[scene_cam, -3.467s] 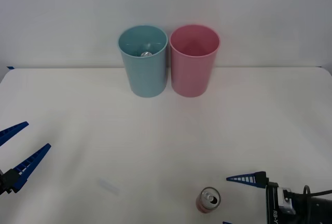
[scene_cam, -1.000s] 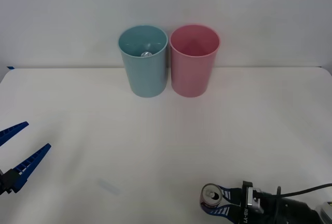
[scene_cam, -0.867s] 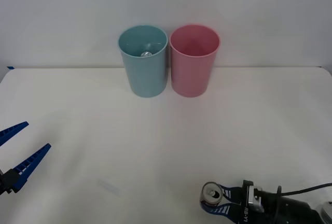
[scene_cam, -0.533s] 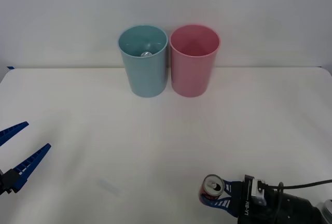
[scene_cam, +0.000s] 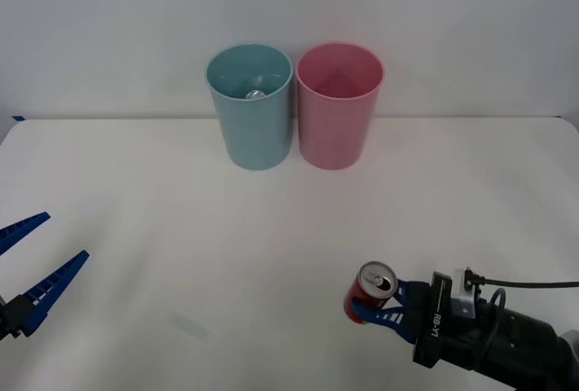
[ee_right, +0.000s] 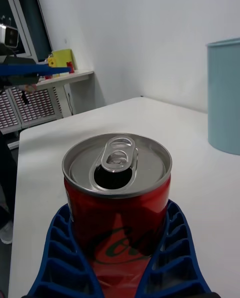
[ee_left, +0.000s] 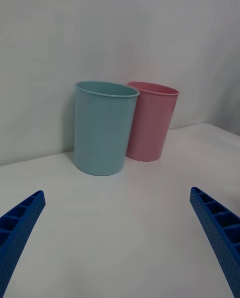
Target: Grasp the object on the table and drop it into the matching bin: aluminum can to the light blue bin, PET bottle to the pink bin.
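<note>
While clamped between the blue ribbed jaws of the right gripper [scene_cam: 384,309], the aluminum can [scene_cam: 370,292] is held upright above the near right of the tabletop [scene_cam: 271,228], pull-tab up. Left gripper [scene_cam: 32,269] at the near left edge, jaws spread wide. Farther back, light blue bin [scene_cam: 251,106] and pink bin [scene_cam: 337,104] side by side, nearly touching.

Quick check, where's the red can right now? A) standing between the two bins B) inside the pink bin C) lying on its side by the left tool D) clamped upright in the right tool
D: the red can sits upright between the blue fingers of the right tool.
</note>
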Controlling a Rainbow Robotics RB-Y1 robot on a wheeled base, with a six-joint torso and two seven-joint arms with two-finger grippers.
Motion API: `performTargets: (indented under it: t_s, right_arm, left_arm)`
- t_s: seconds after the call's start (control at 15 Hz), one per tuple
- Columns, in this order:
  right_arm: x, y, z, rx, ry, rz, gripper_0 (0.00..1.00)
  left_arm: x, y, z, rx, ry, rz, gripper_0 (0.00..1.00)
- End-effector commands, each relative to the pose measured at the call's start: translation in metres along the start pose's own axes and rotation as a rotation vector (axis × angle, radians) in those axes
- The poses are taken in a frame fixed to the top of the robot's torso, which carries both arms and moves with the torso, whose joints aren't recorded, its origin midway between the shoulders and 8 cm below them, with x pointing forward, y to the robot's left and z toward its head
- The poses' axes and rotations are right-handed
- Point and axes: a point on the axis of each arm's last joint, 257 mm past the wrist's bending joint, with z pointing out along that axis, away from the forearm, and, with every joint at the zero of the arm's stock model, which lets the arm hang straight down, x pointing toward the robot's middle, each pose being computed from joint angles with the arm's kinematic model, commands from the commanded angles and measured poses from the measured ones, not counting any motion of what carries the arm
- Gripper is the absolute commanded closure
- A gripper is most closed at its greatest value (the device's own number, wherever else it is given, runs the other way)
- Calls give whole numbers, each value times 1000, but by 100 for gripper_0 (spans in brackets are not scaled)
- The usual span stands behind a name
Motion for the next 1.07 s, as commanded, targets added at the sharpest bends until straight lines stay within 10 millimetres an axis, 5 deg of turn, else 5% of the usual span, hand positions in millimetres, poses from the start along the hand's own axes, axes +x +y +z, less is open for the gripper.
performTargets:
  t_s: [0.07,0.67,1.07]
  right_arm:
    - [-30,-9,3,10,-35,11,100]
    - [-125,-29,13,66,-105,12,100]
    - [-168,-46,51,106,-122,-21,100]
  left_arm:
    - [0,0,0,0,0,0,0]
    - [0,0,0,0,0,0,0]
    - [0,0,0,0,0,0,0]
